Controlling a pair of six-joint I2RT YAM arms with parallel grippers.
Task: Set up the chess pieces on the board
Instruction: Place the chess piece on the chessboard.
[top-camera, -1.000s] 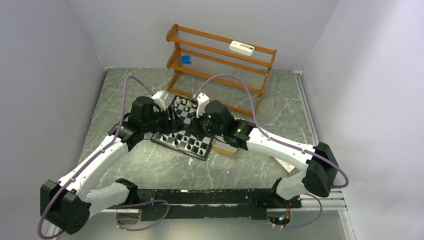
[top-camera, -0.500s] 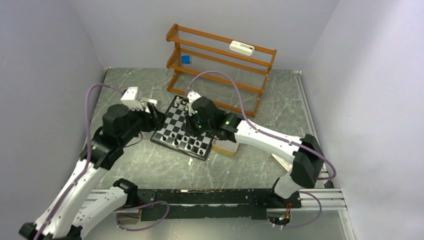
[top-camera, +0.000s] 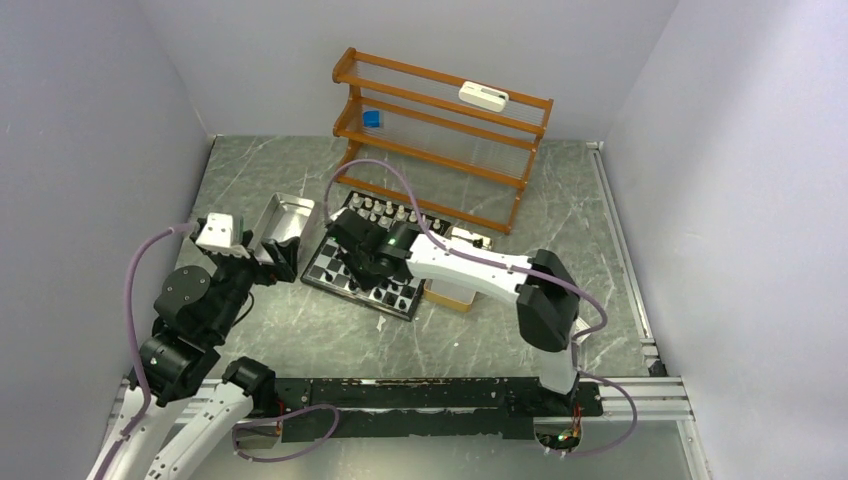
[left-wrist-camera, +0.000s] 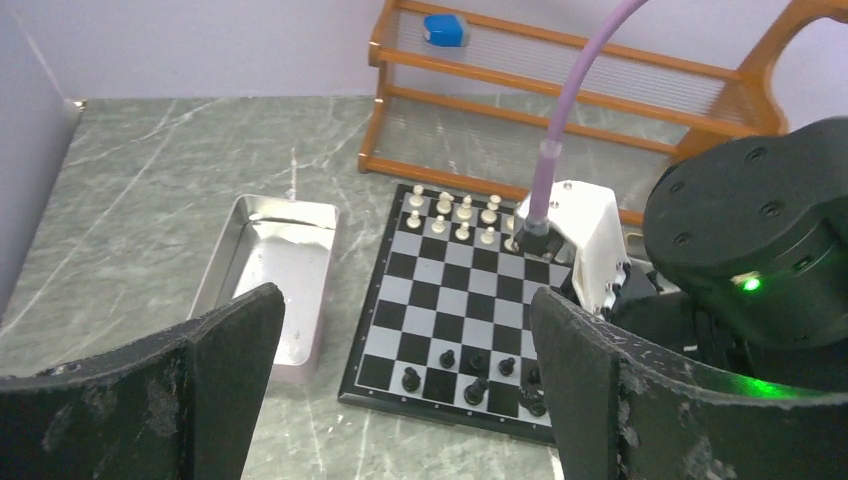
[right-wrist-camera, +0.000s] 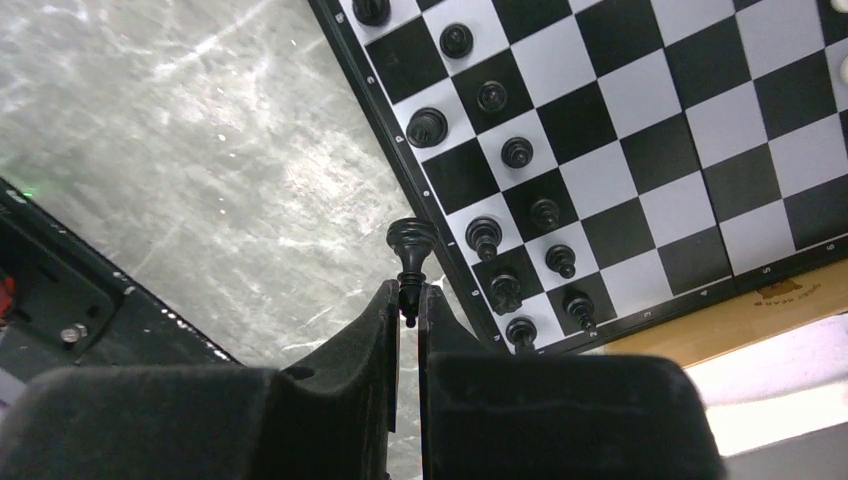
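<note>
The chessboard (top-camera: 336, 262) lies mid-table, also in the left wrist view (left-wrist-camera: 450, 305) and right wrist view (right-wrist-camera: 640, 150). White pieces (left-wrist-camera: 452, 210) stand along its far rows, black pieces (right-wrist-camera: 500, 150) along its near rows. My right gripper (right-wrist-camera: 408, 300) is shut on a black chess piece (right-wrist-camera: 410, 250), pinching its top, base forward, above the board's near edge. In the top view it (top-camera: 352, 262) hangs over the board. My left gripper (top-camera: 275, 258) is open and empty, held left of the board; its fingers (left-wrist-camera: 230, 370) frame the board's near left corner.
A shiny metal tray (top-camera: 282, 220) lies left of the board, empty (left-wrist-camera: 270, 280). A tan box (top-camera: 450, 293) sits at the board's right. A wooden rack (top-camera: 440, 140) stands behind, holding a blue object (top-camera: 372, 119) and a white object (top-camera: 483, 97).
My left arm has pulled back left and toward the near edge, uncovering the tray. My right gripper has moved lower over the board's near rows.
</note>
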